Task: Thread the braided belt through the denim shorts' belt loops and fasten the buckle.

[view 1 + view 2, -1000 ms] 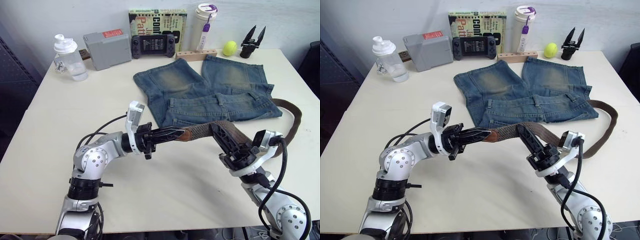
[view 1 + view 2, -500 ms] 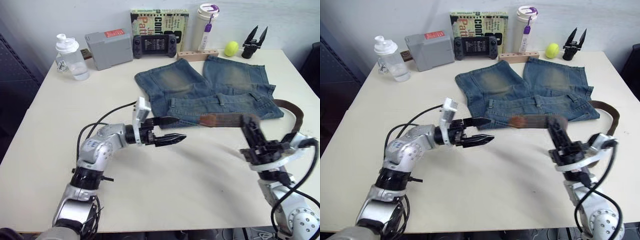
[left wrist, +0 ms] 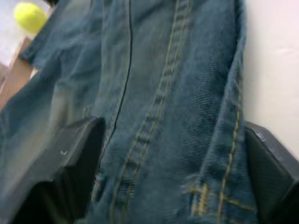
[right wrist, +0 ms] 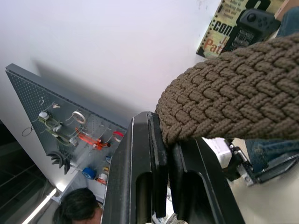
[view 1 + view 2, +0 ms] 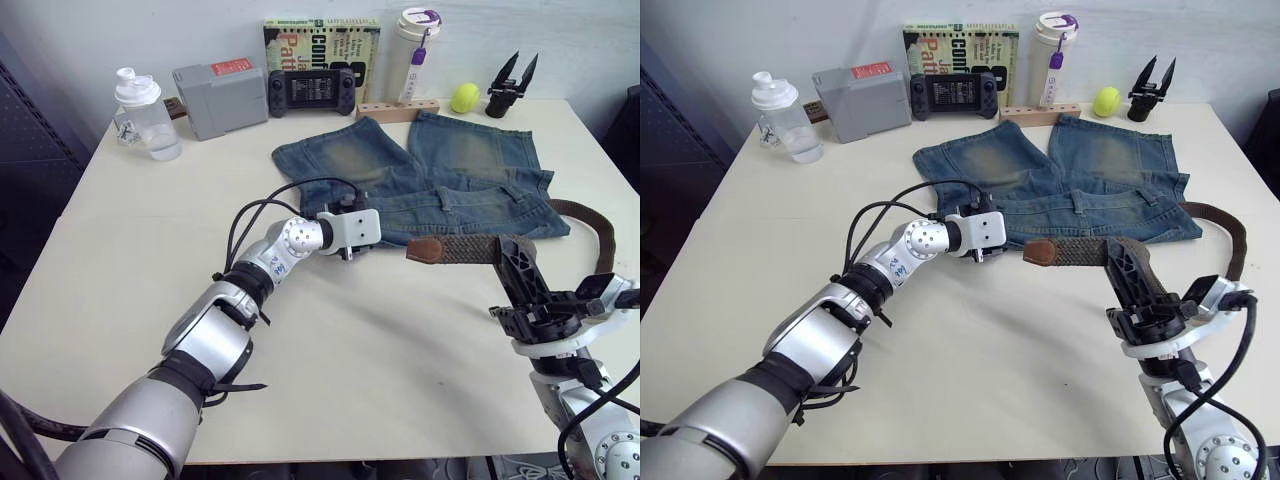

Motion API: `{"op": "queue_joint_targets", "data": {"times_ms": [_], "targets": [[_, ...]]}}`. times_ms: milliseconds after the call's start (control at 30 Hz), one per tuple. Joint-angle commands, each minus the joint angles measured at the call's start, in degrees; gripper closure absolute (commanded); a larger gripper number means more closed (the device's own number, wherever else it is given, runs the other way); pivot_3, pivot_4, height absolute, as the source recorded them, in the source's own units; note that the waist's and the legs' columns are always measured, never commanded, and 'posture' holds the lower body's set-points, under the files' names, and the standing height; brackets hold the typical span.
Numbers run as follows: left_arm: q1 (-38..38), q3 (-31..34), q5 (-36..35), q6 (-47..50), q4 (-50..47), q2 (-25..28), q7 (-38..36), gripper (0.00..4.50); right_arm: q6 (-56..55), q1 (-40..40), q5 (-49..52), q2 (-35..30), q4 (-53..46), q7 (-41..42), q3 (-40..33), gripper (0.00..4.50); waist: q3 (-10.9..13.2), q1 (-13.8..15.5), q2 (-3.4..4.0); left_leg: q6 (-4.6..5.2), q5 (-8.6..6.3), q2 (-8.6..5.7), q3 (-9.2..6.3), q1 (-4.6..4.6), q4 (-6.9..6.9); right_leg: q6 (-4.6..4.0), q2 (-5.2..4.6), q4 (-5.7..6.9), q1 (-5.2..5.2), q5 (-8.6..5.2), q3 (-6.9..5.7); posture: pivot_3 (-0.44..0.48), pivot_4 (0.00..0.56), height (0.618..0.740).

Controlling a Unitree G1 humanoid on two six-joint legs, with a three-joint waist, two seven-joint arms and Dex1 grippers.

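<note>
So the right gripper [image 5: 515,262] is pinched tight on the braided belt [image 5: 470,248], holding its leather tip up just in front of the denim shorts [image 5: 420,185], which lie flat on the table [image 5: 100,260]. The left gripper [image 3: 173,154] has its 2 fingers spread over the waistband edge. I'd say pin the waistband down first, then line the tip up flat with the nearest loop before pushing.
</note>
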Motion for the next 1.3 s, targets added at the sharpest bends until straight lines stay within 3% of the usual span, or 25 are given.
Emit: {"op": "queue_joint_targets", "data": {"times_ms": [33,100,167,300,400,500,600,700,833,933,967,1000,1067,1133,1300], "targets": [[0.7,1.8,1.0,-2.8,5.0,0.8,-2.2,2.10,-0.4,0.2,-1.3,0.7,-2.6,0.5,1.4,4.50,0.0,0.0,-0.01,0.00,0.00,0.01,0.00,0.02,0.00,0.00,0.00,0.01,0.00,0.00,0.00,0.000,0.150,0.726],[1.0,2.0,1.2,-4.3,4.8,1.6,-3.2,3.00,-0.8,0.1,-1.7,0.7,-2.4,0.4,1.6,4.50,0.0,-0.1,-0.01,0.00,0.00,0.01,0.00,0.01,0.01,0.00,0.00,0.02,0.00,0.00,0.00,0.000,0.150,0.726],[2.1,2.5,1.5,-5.9,3.3,3.4,-4.7,3.62,-1.1,0.0,-2.1,0.7,-2.1,0.0,1.7,4.50,0.0,-0.6,-0.01,0.01,0.00,0.01,0.03,0.00,0.00,0.00,0.00,0.01,-0.03,0.00,0.00,0.000,0.150,0.726],[8.4,8.3,-4.5,-7.3,-7.4,9.7,-12.1,3.62,-2.1,-1.0,-3.0,0.9,-1.5,-0.9,1.5,4.50,0.0,-2.1,0.00,0.01,0.00,0.10,0.20,0.07,-0.15,-0.03,0.00,0.02,-0.12,-0.02,0.01,0.000,0.150,0.726],[20.1,13.8,-9.8,-6.1,-24.3,18.5,-17.4,3.62,-2.6,-1.8,-2.9,-0.2,-1.6,-1.5,0.5,4.50,0.0,-3.4,0.01,0.00,0.00,0.17,0.32,0.25,-0.46,-0.12,-0.03,0.04,-0.21,-0.07,0.02,0.000,0.150,0.726],[37.9,20.0,-16.2,-8.8,-45.0,29.7,-22.3,3.62,-2.5,-3.2,-1.4,-3.0,-2.0,-3.8,-1.4,4.50,0.0,-4.4,0.02,-0.03,0.00,0.20,0.25,0.40,-0.80,-0.15,-0.10,0.08,-0.43,-0.08,0.01,0.000,0.150,0.726],[50.7,24.9,-21.8,-9.9,-56.5,35.3,-25.0,3.62,-1.8,-3.8,-0.5,-5.8,-1.7,-5.4,-2.5,4.50,0.0,-4.8,0.02,-0.04,-0.01,0.19,0.28,0.39,-0.91,-0.16,-0.19,0.25,-0.68,-0.09,0.02,0.000,0.150,0.726],[64.2,30.7,-23.5,-13.1,-62.0,40.3,-25.7,3.62,-0.3,-4.2,0.5,-9.3,-1.0,-7.1,-3.3,4.50,0.0,-4.3,0.05,-0.05,-0.02,0.13,0.12,0.31,-0.84,-0.16,-0.36,0.39,-0.81,-0.09,0.00,0.000,0.150,0.726],[73.6,35.3,-20.7,-17.9,-61.5,42.4,-24.9,3.62,2.1,-4.5,1.5,-12.5,-0.3,-9.2,-2.2,4.50,0.0,-2.7,0.09,0.07,-0.05,0.13,0.16,0.28,-0.54,-0.11,-0.51,0.34,-0.70,-0.02,0.11,0.000,0.150,0.726],[75.8,37.6,-19.9,-19.4,-60.3,43.1,-24.1,2.88,3.9,-6.2,0.9,-14.8,2.2,-11.2,0.1,4.50,0.0,-2.1,0.11,0.17,-0.14,0.13,0.18,0.33,-0.57,-0.11,-0.51,0.33,-0.68,-0.02,0.12,0.000,0.150,0.726],[76.0,38.0,-20.1,-19.5,-60.2,43.2,-24.0,2.88,4.3,-6.6,0.8,-15.1,2.6,-11.6,0.3,4.50,0.0,-2.0,0.11,0.17,-0.14,0.13,0.27,0.35,-0.57,-0.11,-0.51,0.34,-0.68,-0.02,0.14,0.000,0.150,0.726],[76.0,38.1,-20.2,-19.7,-60.2,43.3,-24.1,2.43,4.4,-6.8,0.9,-15.3,2.8,-11.7,0.3,4.50,0.0,-2.0,0.10,0.20,-0.15,0.13,0.33,0.37,-0.57,-0.11,-0.51,0.36,-0.68,-0.02,0.15,0.000,0.150,0.726],[75.7,39.3,-20.4,-17.8,-61.8,43.7,-23.7,2.14,5.3,-8.1,0.8,-16.2,4.1,-12.7,0.9,4.50,0.0,-1.8,0.11,0.20,-0.16,0.14,0.37,0.35,-0.57,-0.12,-0.50,0.36,-0.72,-0.01,0.14,0.000,0.150,0.726],[76.5,40.7,-29.1,-8.6,-67.8,45.2,-26.6,1.37,6.2,-10.0,0.6,-17.2,5.8,-13.6,1.2,4.50,0.0,-1.7,0.11,0.20,-0.16,0.14,0.40,0.35,-0.57,-0.12,-0.49,0.36,-0.73,-0.01,0.14,0.000,0.150,0.726],[79.7,46.8,-53.2,17.9,-80.1,53.0,-35.8,1.37,8.2,-15.0,0.2,-20.6,10.3,-14.2,0.4,4.50,0.1,-1.7,0.14,0.19,-0.16,0.18,0.42,0.31,-0.55,-0.13,-0.48,0.38,-0.79,0.00,0.21,0.000,0.150,0.726]]}}
